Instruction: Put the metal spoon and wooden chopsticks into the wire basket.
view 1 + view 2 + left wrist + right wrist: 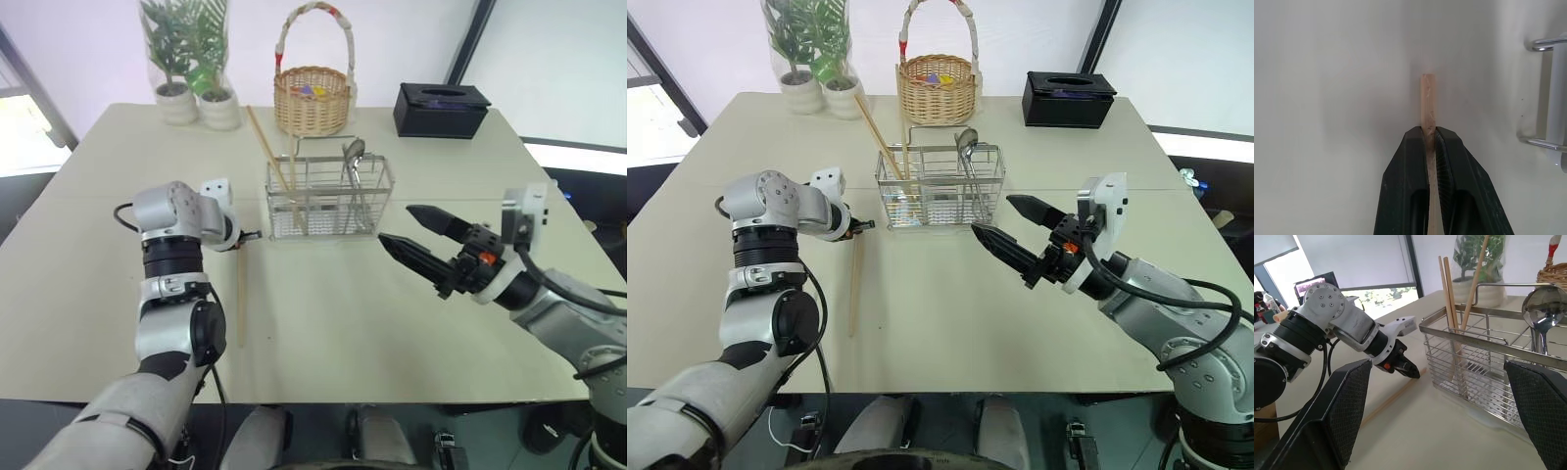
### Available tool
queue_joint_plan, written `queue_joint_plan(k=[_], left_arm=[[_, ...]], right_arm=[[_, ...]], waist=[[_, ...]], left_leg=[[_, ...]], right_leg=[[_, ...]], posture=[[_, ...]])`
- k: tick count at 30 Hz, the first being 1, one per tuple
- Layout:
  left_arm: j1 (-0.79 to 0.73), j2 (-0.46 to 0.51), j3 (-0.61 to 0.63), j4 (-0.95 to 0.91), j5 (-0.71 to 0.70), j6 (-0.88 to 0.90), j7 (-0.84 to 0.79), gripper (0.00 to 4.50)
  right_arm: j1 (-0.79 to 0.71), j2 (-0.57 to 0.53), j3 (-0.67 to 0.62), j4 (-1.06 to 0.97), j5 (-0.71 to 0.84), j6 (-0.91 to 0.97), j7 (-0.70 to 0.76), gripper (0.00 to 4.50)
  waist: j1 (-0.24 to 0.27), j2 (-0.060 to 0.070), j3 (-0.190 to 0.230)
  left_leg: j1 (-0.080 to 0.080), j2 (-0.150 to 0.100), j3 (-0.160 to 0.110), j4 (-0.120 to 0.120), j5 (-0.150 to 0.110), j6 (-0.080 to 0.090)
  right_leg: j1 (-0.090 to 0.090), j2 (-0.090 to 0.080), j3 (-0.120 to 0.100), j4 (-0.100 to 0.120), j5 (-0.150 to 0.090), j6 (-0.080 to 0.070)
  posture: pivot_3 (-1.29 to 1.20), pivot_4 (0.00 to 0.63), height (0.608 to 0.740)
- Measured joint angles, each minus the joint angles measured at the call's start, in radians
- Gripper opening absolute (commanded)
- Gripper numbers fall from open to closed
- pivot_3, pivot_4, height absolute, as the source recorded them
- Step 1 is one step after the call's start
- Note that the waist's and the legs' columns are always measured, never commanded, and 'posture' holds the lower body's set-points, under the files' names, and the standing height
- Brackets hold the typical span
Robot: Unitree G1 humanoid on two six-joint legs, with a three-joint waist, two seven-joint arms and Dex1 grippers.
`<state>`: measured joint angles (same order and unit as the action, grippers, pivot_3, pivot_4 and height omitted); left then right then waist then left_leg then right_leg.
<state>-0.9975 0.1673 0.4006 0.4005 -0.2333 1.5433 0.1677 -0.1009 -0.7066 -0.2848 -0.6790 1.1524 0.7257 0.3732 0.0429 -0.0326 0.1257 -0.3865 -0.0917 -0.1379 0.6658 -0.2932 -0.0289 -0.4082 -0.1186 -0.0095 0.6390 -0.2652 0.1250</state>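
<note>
A broad, smooth, pale bench carries everything. Near its middle stands the wire basket, a rectangular silver rack with gridded see-through sides. Inside it, toward one end, pale wooden chopsticks lean upright, and toward the other end the metal spoon stands bowl-up, shiny and oval.

The right gripper hovers above the bench beside the basket, its black tapered fingers spread wide apart and holding nothing.

The left gripper reaches down to the bench just beside the basket's chopstick end. Its ribbed black fingers are pinched tight onto the end of one more chopstick, a thin, straight, square-tipped stick of tan wood whose length lies flat on the bench, running back toward the robot.
</note>
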Motion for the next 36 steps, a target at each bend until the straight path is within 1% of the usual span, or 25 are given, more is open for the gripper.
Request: queue_joint_plan(k=[2, 4, 7, 9, 11, 13, 14, 18, 21, 25, 28, 34, 36], left_arm=[[0.0, 0.007, -0.004, 0.003, 0.005, -0.004, -0.014, 0.07], [0.0, 0.034, -0.014, 0.019, 0.008, -0.039, -0.031, 0.07], [-0.009, 0.106, -0.033, 0.067, 0.031, -0.162, -0.052, 0.07], [-0.042, 0.171, -0.039, 0.129, 0.055, -0.324, -0.061, 0.07], [-0.097, 0.242, -0.046, 0.194, 0.081, -0.524, -0.08, 0.07], [-0.166, 0.284, -0.043, 0.241, 0.086, -0.686, -0.11, 0.07], [-0.2, 0.289, -0.037, 0.256, 0.083, -0.763, -0.127, 0.07], [-0.306, 0.268, -0.022, 0.255, 0.026, -1.044, -0.23, 0.07], [-0.342, 0.219, -0.002, 0.175, -0.067, -1.137, -0.334, 0.07], [-0.334, 0.156, -0.019, 0.041, -0.163, -1.113, -0.407, 0.07], [-0.272, 0.108, -0.046, -0.059, -0.204, -1.073, -0.425, 0.07], [-0.112, -0.01, -0.125, -0.102, -0.21, -1.046, -0.405, 0.07], [-0.091, -0.025, -0.152, -0.101, -0.2, -1.047, -0.403, 0.07]], right_arm=[[0.0, 0.0, 0.0, 0.0, -0.001, -0.004, 0.003, 4.5], [0.0, 0.0, 0.0, 0.0, -0.002, -0.009, 0.01, 4.5], [-0.002, -0.003, -0.001, 0.005, -0.003, -0.012, 0.017, 4.5], [-0.011, -0.009, -0.002, 0.011, -0.003, -0.012, 0.02, 4.5], [-0.026, -0.015, -0.004, 0.017, -0.003, -0.012, 0.022, 4.5], [-0.035, -0.019, -0.005, 0.025, -0.002, -0.011, 0.023, 4.5], [-0.045, -0.02, -0.005, 0.033, -0.002, -0.01, 0.023, 4.5], [-0.078, -0.02, -0.005, 0.044, -0.001, -0.008, 0.021, 4.5], [-0.081, -0.02, -0.004, 0.048, -0.001, -0.002, 0.014, 4.5], [-0.073, -0.019, -0.004, 0.045, -0.001, 0.002, 0.003, 4.5], [-0.063, -0.017, -0.004, 0.043, 0.0, 0.003, -0.015, 4.5], [-0.043, -0.017, -0.011, 0.034, 0.003, 0.003, -0.038, 4.5], [-0.036, -0.017, -0.017, 0.029, 0.01, 0.003, -0.049, 4.5]], waist=[[-0.001, 0.0, 0.0], [-0.002, -0.001, 0.0], [-0.006, -0.001, 0.001], [-0.005, -0.001, 0.001], [-0.002, -0.002, 0.002], [0.002, -0.003, 0.001], [0.008, -0.003, 0.001], [0.022, -0.003, 0.001], [0.02, -0.003, 0.001], [0.012, -0.003, 0.001], [-0.001, -0.002, 0.001], [-0.005, -0.002, 0.001], [-0.005, -0.003, 0.002]], left_leg=[[0.0, 0.0, 0.0, 0.0, 0.0, 0.0], [0.0, 0.001, 0.0, 0.0, 0.0, 0.0], [0.0, 0.002, 0.001, 0.0, 0.0, 0.0], [-0.002, 0.002, 0.001, 0.0, 0.0, -0.001], [-0.003, 0.002, 0.001, 0.0, 0.0, -0.001], [-0.004, 0.001, 0.0, 0.0, 0.0, -0.001], [-0.004, 0.0, 0.0, 0.0, 0.0, 0.0], [-0.005, 0.0, 0.001, 0.0, 0.0, 0.0], [-0.006, 0.0, 0.002, 0.0, 0.0, 0.0], [-0.005, 0.0, 0.002, 0.0, 0.0, 0.001], [-0.004, 0.0, 0.001, 0.0, -0.002, 0.004], [-0.002, 0.001, 0.001, 0.001, -0.001, 0.004], [-0.003, 0.001, 0.001, 0.002, -0.001, 0.004]], right_leg=[[0.0, 0.0, 0.0, 0.0, 0.0, 0.0], [-0.001, 0.0, 0.0, 0.0, 0.0, 0.0], [-0.002, 0.001, 0.0, 0.001, 0.0, 0.0], [-0.004, 0.001, 0.0, 0.001, 0.0, 0.0], [-0.005, 0.001, 0.001, 0.001, 0.0, 0.0], [-0.004, 0.0, 0.001, 0.0, 0.0, 0.0], [-0.004, -0.001, 0.0, -0.001, 0.0, 0.0], [-0.002, -0.001, 0.0, -0.006, 0.001, 0.001], [-0.002, -0.002, 0.001, -0.007, 0.001, 0.001], [-0.002, -0.001, 0.001, -0.007, 0.001, 0.001], [-0.001, -0.001, 0.001, -0.006, 0.001, 0.001], [-0.001, 0.001, 0.001, -0.004, 0.001, 0.001], [-0.002, 0.001, 0.001, -0.004, 0.002, 0.0]], posture=[[0.0, 0.15, 0.651], [0.0, 0.15, 0.651], [0.0, 0.15, 0.651], [0.0, 0.15, 0.651], [0.0, 0.15, 0.651], [0.0, 0.15, 0.651], [0.0, 0.15, 0.651], [0.0, 0.15, 0.651], [0.0, 0.15, 0.651], [0.0, 0.15, 0.651], [0.0, 0.15, 0.651], [0.0, 0.15, 0.651], [0.0, 0.15, 0.651]])
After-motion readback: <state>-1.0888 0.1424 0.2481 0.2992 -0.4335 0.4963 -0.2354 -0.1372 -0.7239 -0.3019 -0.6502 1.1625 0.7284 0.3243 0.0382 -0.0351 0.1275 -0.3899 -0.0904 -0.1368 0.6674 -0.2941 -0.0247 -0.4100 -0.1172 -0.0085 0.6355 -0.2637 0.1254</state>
